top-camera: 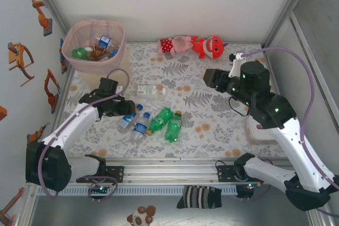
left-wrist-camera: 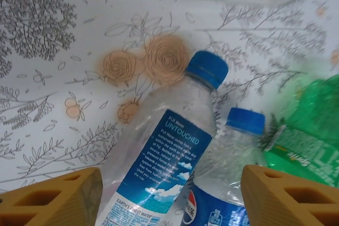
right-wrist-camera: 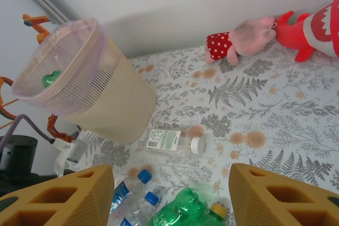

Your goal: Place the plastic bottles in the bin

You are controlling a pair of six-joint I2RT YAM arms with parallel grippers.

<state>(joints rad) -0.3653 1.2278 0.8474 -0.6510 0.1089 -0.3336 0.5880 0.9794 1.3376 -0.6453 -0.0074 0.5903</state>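
Left claw [left-wrist-camera: 172, 183] open astride two clear bottles [left-wrist-camera: 164, 152], right claw [right-wrist-camera: 170, 183] open aloft, bin [right-wrist-camera: 111, 99] in far-left corner.

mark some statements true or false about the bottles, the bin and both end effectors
1. The bin already holds bottles. True.
2. The left end effector is shut on a bottle. False: its fingers stand apart, with two blue-capped bottles lying on the table between them.
3. Two green bottles lie side by side on the table. True.
4. The white-capped bottle stands upright. False: it lies on its side.
5. The right end effector holds nothing. True.
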